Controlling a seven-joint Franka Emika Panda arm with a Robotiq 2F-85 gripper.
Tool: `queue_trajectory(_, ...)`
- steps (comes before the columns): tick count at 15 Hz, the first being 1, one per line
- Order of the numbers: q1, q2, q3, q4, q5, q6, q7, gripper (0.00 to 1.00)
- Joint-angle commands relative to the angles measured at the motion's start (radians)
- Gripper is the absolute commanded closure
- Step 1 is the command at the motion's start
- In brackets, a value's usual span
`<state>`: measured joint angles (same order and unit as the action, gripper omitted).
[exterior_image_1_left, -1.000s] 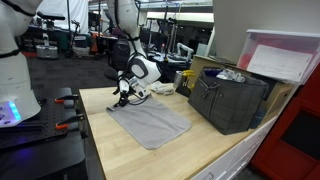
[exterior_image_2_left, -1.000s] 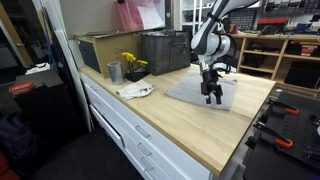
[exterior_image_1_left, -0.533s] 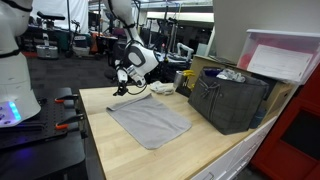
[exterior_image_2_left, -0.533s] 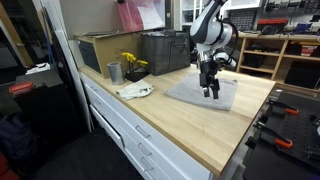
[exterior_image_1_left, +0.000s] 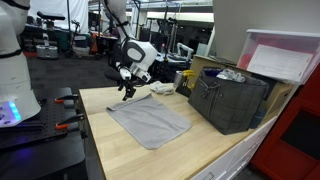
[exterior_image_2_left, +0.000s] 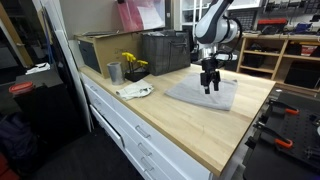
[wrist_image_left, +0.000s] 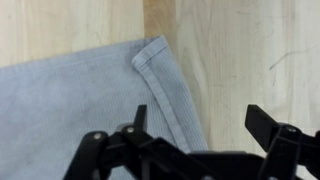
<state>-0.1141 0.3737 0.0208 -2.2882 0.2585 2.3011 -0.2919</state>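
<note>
A grey cloth (exterior_image_1_left: 150, 120) lies flat on the wooden table (exterior_image_1_left: 100, 140); it also shows in the other exterior view (exterior_image_2_left: 200, 95) and in the wrist view (wrist_image_left: 80, 100). My gripper (exterior_image_1_left: 126, 90) hangs a little above the cloth's far corner, apart from it, as both exterior views show (exterior_image_2_left: 209, 86). In the wrist view the two dark fingers (wrist_image_left: 200, 125) stand wide apart with nothing between them. The cloth's hemmed corner (wrist_image_left: 152, 55) lies below, with one finger over the cloth's edge and one over bare wood.
A dark crate (exterior_image_1_left: 228, 98) with white items and a pink-lidded box (exterior_image_1_left: 283, 55) stand beside the cloth. In an exterior view a metal cup (exterior_image_2_left: 114, 72), yellow items (exterior_image_2_left: 132, 63) and a crumpled white cloth (exterior_image_2_left: 134, 91) sit further along the table. Shelves stand behind.
My gripper has risen off the cloth and moved back toward its far corner. The cloth lies unchanged.
</note>
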Motion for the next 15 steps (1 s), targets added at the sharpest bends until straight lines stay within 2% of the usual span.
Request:
queue_trajectory(1,0.020,-0.104,-0.029,-0.032,-0.065,0.049,0.092,0.00)
queue_trajectory(5,0.028,-0.222,-0.047,-0.025,-0.126,0.022,0.147,0.00)
queue_trajectory(10,0.028,-0.392,-0.076,0.003,-0.278,-0.038,0.228,0.00)
queue_trajectory(15,0.025,-0.507,-0.086,0.068,-0.289,-0.159,0.186,0.00)
